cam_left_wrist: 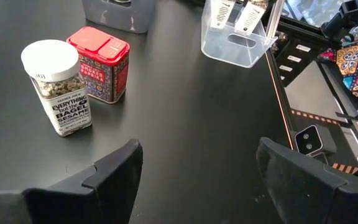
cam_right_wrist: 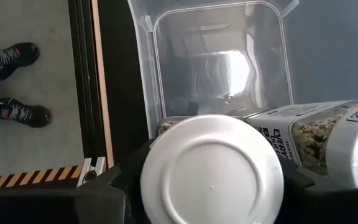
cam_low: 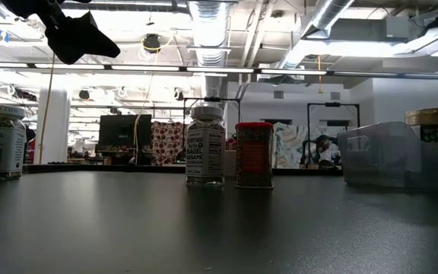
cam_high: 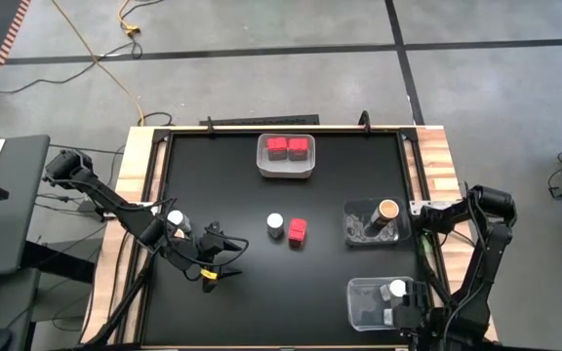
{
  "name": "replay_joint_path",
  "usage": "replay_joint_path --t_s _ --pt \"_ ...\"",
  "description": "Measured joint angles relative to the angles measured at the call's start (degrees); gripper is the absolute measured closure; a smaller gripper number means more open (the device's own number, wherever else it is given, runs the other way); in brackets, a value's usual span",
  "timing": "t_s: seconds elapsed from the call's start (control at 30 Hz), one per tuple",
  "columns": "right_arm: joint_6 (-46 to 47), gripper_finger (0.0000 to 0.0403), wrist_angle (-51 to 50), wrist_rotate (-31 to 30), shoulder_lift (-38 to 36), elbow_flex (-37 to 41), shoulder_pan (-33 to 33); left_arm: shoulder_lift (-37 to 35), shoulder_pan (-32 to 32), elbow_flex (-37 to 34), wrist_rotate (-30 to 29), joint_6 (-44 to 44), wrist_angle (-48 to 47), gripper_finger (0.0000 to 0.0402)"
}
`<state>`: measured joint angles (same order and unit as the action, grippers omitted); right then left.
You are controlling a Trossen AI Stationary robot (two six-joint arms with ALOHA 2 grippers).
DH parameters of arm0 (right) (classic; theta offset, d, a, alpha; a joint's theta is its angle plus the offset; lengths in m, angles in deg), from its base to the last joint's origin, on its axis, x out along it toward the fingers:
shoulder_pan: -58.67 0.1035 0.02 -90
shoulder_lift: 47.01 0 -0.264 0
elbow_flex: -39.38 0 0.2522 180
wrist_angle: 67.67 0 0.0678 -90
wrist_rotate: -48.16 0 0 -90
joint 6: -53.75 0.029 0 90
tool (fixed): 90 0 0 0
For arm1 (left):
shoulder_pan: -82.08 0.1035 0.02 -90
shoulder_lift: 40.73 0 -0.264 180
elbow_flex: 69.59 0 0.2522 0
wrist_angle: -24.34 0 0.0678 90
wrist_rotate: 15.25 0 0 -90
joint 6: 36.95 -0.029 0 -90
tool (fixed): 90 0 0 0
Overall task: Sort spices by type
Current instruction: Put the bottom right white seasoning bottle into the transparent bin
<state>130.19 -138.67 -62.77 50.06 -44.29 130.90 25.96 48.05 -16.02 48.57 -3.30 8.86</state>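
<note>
The left gripper (cam_high: 224, 255) hovers over the bench (cam_high: 222, 175) near its left side, jaws released and holding nothing; in the left wrist view its two dark fingers (cam_left_wrist: 114, 168) stand wide apart above bare bench surface. A white-lidded jar (cam_high: 275, 225) and a red box (cam_high: 298, 231) stand upright just beside each other at the bench centre, the jar to the left. Another white-lidded jar (cam_high: 175, 220) stands near the left edge, beside the left arm.

A white rectangular bin (cam_high: 261, 161) at the far centre holds two red boxes (cam_high: 288, 147) side by side. A clear bin (cam_high: 354, 232) at the right holds a brown-lidded jar (cam_high: 387, 210).

The right gripper (cam_high: 398, 314) is at the near right corner, over a second clear bin (cam_high: 359, 302). Its jaws grasp a white-lidded spice jar (cam_right_wrist: 211, 171), seen lid-on in the right wrist view. A further jar (cam_right_wrist: 316, 134) lies on its side just beside it.
</note>
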Motion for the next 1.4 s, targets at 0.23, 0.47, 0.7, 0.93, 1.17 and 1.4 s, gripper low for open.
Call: replay_joint_path --t_s 0.23,0.47,0.7,0.93,1.17,1.4 --pt "-2.3 0.0159 0.6 0.04 0.0 -0.04 0.0 0.0 0.01 0.0 0.02 0.0 -0.15 0.0099" --pt "-3.02 0.0158 0.45 0.11 0.0 -0.04 0.0 0.0 0.0 0.0 0.02 0.0 -0.16 0.0099" --pt "-2.99 0.0158 0.42 0.54 0.0 -0.04 0.0 0.0 0.01 0.0 0.02 0.0 -0.15 0.0099" --pt "-2.99 0.0157 0.05 1.33 -0.02 -0.04 0.04 0.0 0.0 0.0 0.02 0.0 -0.15 0.0099" --pt "-2.95 0.0146 -0.37 1.53 -0.06 -0.09 0.04 0.0 -0.01 0.0 0.02 0.03 -0.15 0.0099" --pt "-2.97 0.0085 -0.59 1.55 -0.07 -0.09 0.04 0.0 0.01 0.0 0.02 0.09 -0.13 0.0099"
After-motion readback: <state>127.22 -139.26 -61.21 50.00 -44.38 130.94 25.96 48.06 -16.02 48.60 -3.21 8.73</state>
